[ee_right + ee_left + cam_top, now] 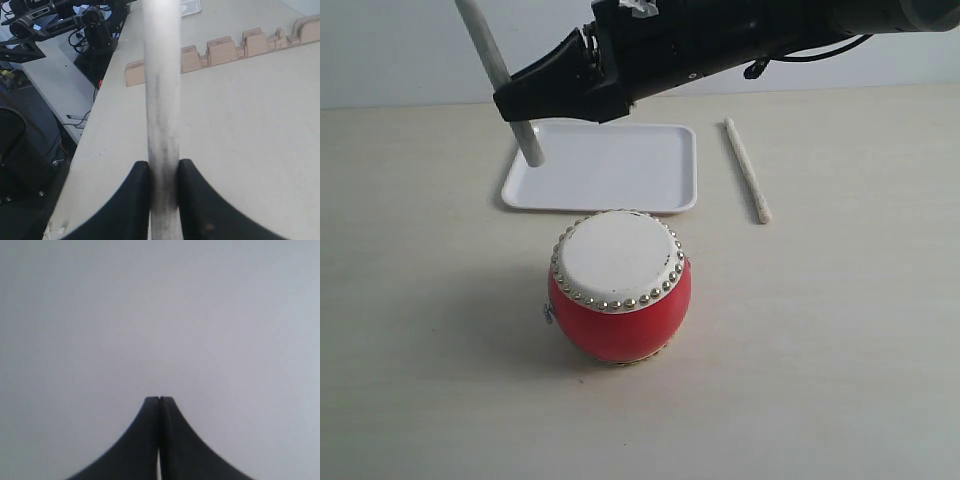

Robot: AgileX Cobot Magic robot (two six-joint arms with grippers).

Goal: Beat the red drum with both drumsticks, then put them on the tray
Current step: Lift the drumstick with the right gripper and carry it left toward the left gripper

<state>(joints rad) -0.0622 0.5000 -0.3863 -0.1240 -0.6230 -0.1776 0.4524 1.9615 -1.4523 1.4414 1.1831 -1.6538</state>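
I can read no text, number or brand anywhere. The drumstick [161, 100] clamped in my right gripper [163, 166] bears only a dark smudge. The red drum [620, 315] near it carries no legible label.

Held drumstick [484, 40], upper end beyond exterior view's top edge

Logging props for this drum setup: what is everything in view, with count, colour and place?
pale beige table: one, beige, under everything.
flat white plastic tray: one, white, table's far side.
small barrel-shaped red drum: one, red with cream head, before the tray.
thin pale wooden drumsticks: two, whitish; one lying right of tray, one gripped, tilted, at tray's left edge.
right gripper: one, black, shut on a drumstick.
left gripper: one, black, shut, empty.
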